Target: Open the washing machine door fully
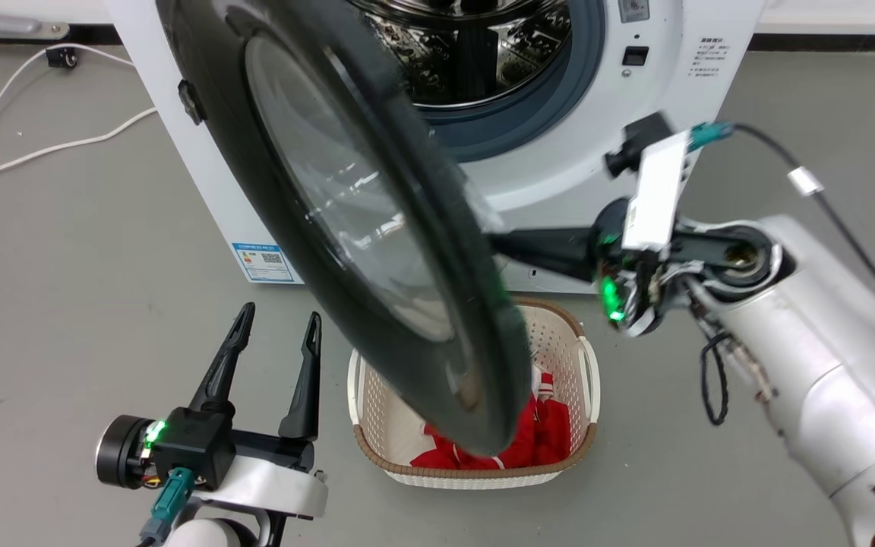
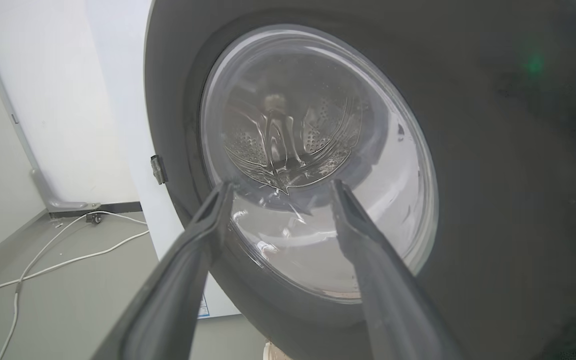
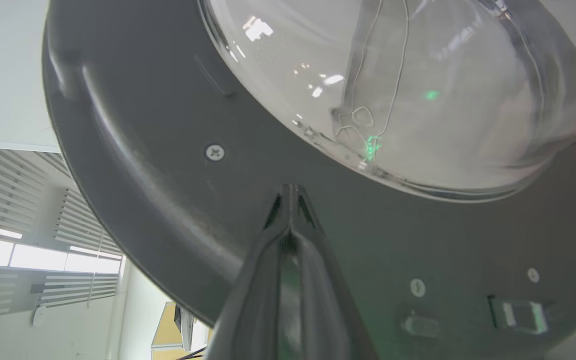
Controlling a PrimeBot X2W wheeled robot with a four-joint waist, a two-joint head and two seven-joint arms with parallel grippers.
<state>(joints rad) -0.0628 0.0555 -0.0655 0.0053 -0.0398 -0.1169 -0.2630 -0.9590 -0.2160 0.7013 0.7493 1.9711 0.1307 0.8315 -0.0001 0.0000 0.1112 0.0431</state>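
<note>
The washing machine (image 1: 559,190) stands at the top of the head view, its steel drum (image 1: 475,53) exposed. The washing machine door (image 1: 377,251), glossy black with a clear window, hangs swung out partway over the floor. My right gripper (image 1: 500,243) is shut with nothing in it. Its joined tips (image 3: 288,190) meet the door's dark inner ring (image 3: 168,200), just below the glass bowl (image 3: 418,90). My left gripper (image 1: 278,327) is open, low on the left, apart from the door. In the left wrist view, its fingers (image 2: 282,187) frame the door's outer window (image 2: 318,150).
A cream laundry basket (image 1: 588,365) holding red cloth (image 1: 544,433) sits on the grey floor right under the door's lower edge. White cables (image 1: 42,148) trail over the floor at the left. A blue label sticker (image 1: 263,262) marks the machine's lower left corner.
</note>
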